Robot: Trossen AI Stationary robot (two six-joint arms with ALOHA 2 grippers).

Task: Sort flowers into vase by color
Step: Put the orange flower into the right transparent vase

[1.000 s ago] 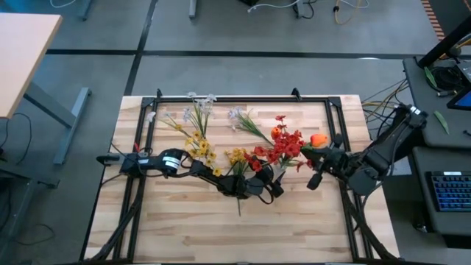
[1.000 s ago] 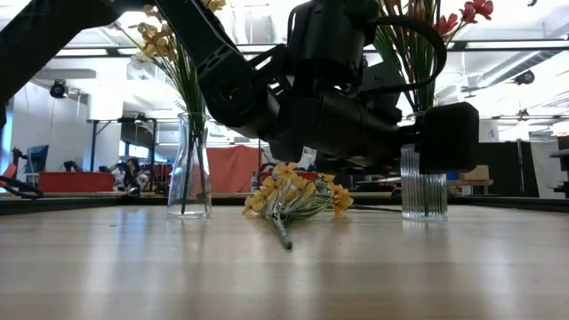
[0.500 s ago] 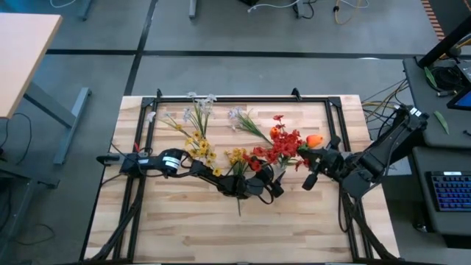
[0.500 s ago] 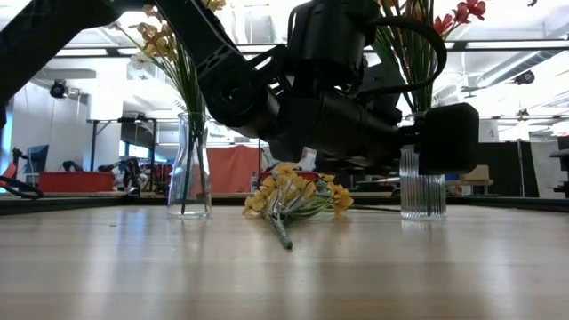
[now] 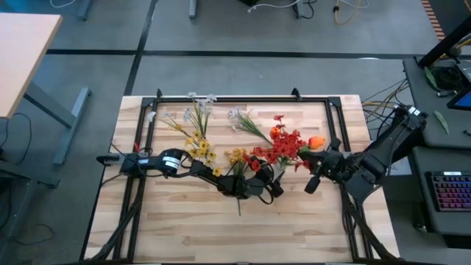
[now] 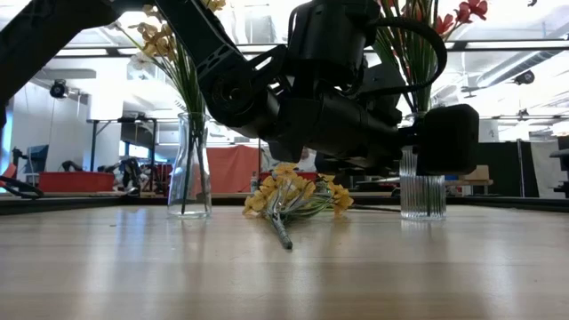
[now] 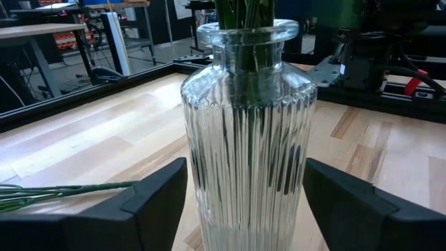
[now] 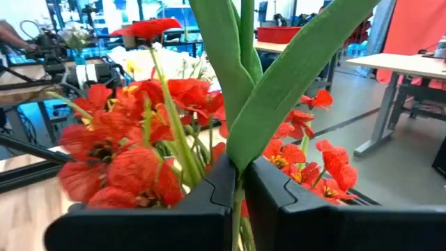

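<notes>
- Far left on the wooden table [image 5: 184, 221]: plain glass vase [image 6: 190, 169] standing upright with yellow and white flowers [image 5: 193, 129] rising from its neck.
- Left of centre: yellow spray [image 6: 289, 194] lying flat on the boards, stalk end toward the low camera, just beside the left arm's forward links and free of any grip.
- Centre: left gripper [image 5: 274, 188] reaching low across the table, fingers [image 7: 160, 199] spread to either side of the ribbed glass vase [image 7: 247, 125]; contact with the glass not discernible. Thin green stalk [image 7: 63, 189] lying on the table beside that vase in the left wrist view.
- Centre-right: ribbed vase upright and packed with red flowers [image 5: 283, 146], green stems showing through the glass.
- Right: right gripper [image 5: 315, 160] raised at the edge of the red bunch, fingers pressed together and pinching the green stalk of an orange flower [image 5: 316, 140], blossom just beside the red blooms. Broad green leaves [image 8: 279, 90] rising from between the clamped fingers in the right wrist view, red blossoms crowding close behind.
- Far right, off the table: keyboard [image 5: 449, 193] on a side desk.
</notes>
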